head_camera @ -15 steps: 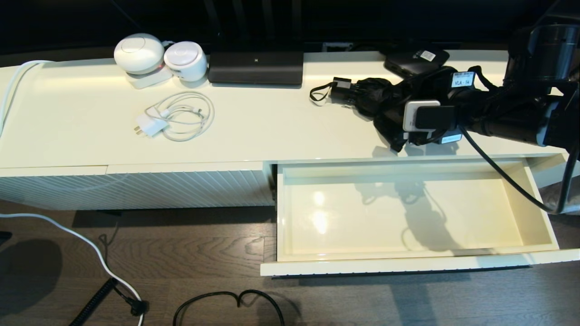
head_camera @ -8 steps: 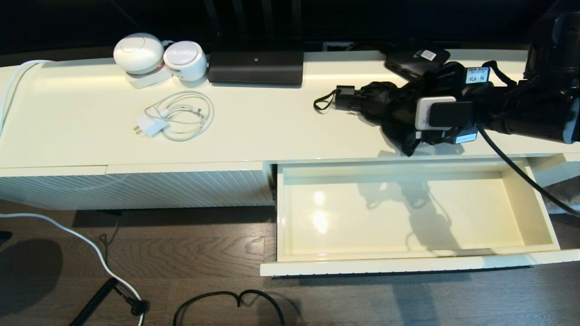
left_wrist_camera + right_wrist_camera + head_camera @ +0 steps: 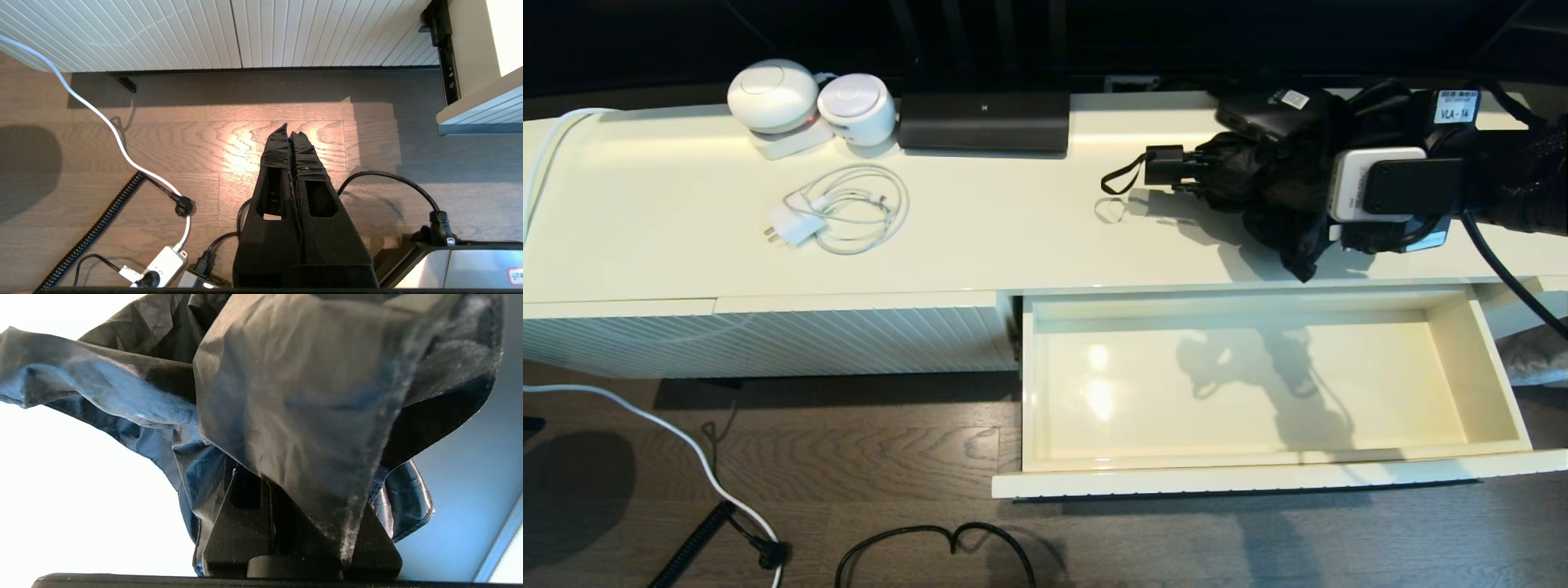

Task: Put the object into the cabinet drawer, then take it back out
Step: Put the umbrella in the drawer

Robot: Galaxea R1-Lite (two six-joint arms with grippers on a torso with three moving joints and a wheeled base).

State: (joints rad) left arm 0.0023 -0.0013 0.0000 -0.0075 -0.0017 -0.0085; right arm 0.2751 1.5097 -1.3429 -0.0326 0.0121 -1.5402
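The black folding umbrella [image 3: 1258,175] hangs just above the right part of the cabinet top, casting a shadow below it. Its short handle [image 3: 1164,166] and strap loop [image 3: 1117,175] point left. My right gripper [image 3: 1311,200] is shut on the rumpled fabric [image 3: 286,396], which drapes over the fingers [image 3: 241,522] in the right wrist view. The cream drawer [image 3: 1486,367] stands pulled out below and in front of the umbrella, with nothing inside. My left gripper [image 3: 290,130] is parked low over the wooden floor, shut on nothing.
A flat black box with a white label [image 3: 1270,106] lies right behind the umbrella. A long black bar [image 3: 984,121], two white round devices [image 3: 772,96] and a white charger with coiled cable [image 3: 841,214] sit further left. Cables [image 3: 931,539] lie on the floor.
My right arm has moved mainly up with the umbrella in its grip. The umbrella's handle end has risen off the cabinet top.
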